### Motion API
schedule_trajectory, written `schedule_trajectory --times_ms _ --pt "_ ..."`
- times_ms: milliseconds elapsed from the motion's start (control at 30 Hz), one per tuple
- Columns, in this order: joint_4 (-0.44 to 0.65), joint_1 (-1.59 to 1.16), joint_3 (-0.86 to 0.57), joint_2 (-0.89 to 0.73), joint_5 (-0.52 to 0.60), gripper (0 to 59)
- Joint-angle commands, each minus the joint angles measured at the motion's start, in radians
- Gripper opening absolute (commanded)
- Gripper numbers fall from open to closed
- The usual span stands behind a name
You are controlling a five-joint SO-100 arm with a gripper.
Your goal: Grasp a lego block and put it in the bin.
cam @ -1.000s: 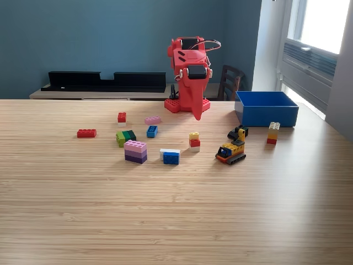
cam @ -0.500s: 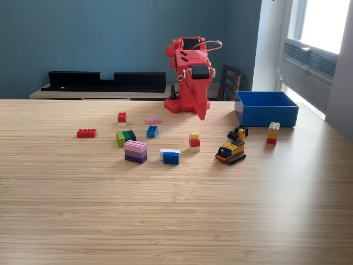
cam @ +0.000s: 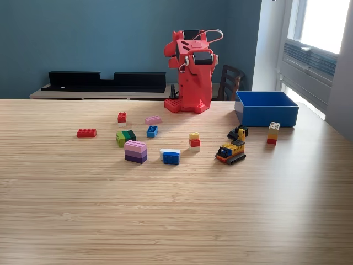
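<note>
Blue bin (cam: 267, 108) sits near the surface's (cam: 176, 210) right edge in the exterior view; wide bare wood up front, fingers' (cam: 202, 108) state unclear

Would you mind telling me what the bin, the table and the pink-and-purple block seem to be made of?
The bin looks like moulded plastic: uniform blue, straight smooth walls, slight sheen. The table appears to be wood or a wood-look laminate, with fine parallel grain lines and a soft glare from the window side; which one cannot be told. The pink-and-purple block seems hard plastic, with solid colours and studs on top.
</note>
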Motion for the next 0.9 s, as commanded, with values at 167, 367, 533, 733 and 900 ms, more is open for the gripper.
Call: schedule_trajectory --times_ms 167,367,533,733,900 --pt "0.167 0.075 -0.491 -0.607 0.028 0.0" --pt "0.344 0.176 -0.821 -0.968 -0.028 0.2" --pt "0.397 0.247 -0.963 -1.169 -0.057 10.1" --pt "0.38 0.27 -0.98 -1.312 0.018 35.1" --pt "0.362 0.245 -1.003 -1.364 0.002 42.8"
